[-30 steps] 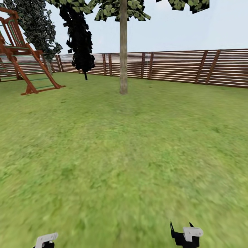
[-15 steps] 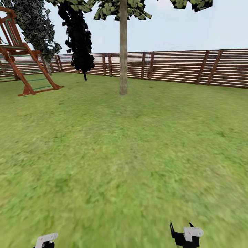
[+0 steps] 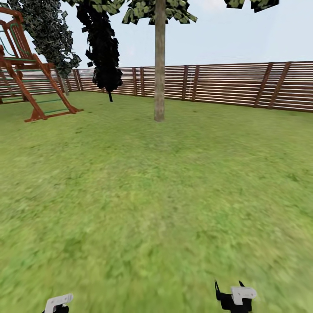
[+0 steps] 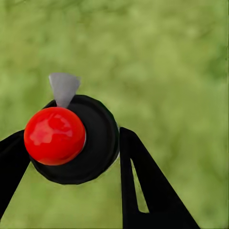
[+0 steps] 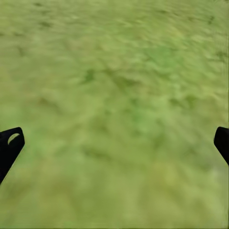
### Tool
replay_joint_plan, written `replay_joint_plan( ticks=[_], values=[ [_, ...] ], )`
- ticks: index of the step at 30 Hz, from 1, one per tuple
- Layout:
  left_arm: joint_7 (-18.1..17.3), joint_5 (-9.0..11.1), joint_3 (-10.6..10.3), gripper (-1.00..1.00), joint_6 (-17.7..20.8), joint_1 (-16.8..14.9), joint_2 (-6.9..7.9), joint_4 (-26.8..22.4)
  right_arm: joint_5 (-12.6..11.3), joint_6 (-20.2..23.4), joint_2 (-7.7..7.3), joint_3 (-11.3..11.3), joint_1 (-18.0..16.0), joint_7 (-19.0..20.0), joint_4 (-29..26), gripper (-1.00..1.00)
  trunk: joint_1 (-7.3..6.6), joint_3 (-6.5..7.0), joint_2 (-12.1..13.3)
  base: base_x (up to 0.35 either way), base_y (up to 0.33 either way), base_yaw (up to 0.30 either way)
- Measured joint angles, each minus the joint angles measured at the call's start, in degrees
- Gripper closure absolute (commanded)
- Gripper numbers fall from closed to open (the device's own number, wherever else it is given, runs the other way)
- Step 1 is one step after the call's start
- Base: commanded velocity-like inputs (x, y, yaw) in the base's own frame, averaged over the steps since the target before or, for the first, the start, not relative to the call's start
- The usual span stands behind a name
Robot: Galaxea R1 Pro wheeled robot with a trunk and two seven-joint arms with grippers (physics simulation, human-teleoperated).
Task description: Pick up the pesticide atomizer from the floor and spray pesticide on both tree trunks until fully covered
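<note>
One tree stands ahead on the lawn in the head view, its pale grey-brown tree trunk (image 3: 159,65) bare up to the green leaves at the top edge. In the left wrist view my left gripper (image 4: 71,138) is shut on the pesticide atomizer (image 4: 55,136), a black round body with a red ball cap and a small grey nozzle, held above blurred grass. The left gripper (image 3: 58,303) and right gripper (image 3: 234,298) sit low at the bottom edge of the head view. My right gripper (image 5: 117,138) is open over grass, nothing between its fingers.
A brown slat fence (image 3: 234,84) closes the lawn behind the tree. A red-brown wooden play frame (image 3: 30,74) stands at the far left, with a dark columnar tree (image 3: 102,48) beside it. Open grass (image 3: 156,195) stretches between me and the trunk.
The whole head view has shifted a little, so the trunk and fence sit slightly further right and lower: the camera moved. Both grippers hold the same places in the picture.
</note>
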Motion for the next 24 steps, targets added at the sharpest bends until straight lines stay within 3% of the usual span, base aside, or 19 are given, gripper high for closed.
replay_joint_plan(
  ticks=[24],
  values=[
    [0.0,0.0,0.01,1.0,0.0,0.0,-0.02,0.0,0.0,0.02,-0.01,0.0,0.0,0.0,0.0,-1.0,0.0,0.0,0.0,0.34,0.0,0.001]
  ],
)
